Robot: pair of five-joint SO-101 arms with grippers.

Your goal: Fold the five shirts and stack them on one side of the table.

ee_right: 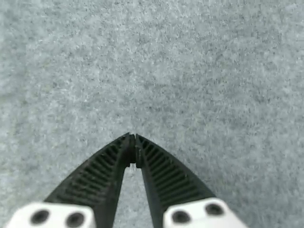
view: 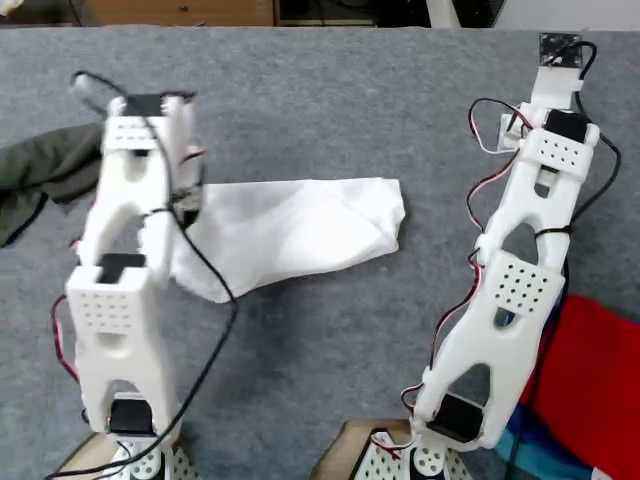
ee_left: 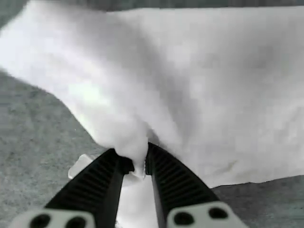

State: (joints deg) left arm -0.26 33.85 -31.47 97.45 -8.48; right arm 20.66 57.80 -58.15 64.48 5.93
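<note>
Left gripper has the white shirt pinched; right gripper is closed on nothing

Closest in, by the right arm's base, a red shirt lies at the table's edge with a teal bit of cloth touching its near side; mid-table the white shirt lies rumpled and partly folded on the grey table, and the left gripper is clamped on a bunched bit of its edge, cloth squeezed between the black ribbed fingers; off to the left a dark green shirt sits crumpled at the table's edge, just beside the left arm; farthest out, the right gripper has its tips pressed together over bare grey table, well apart from the white shirt
</note>
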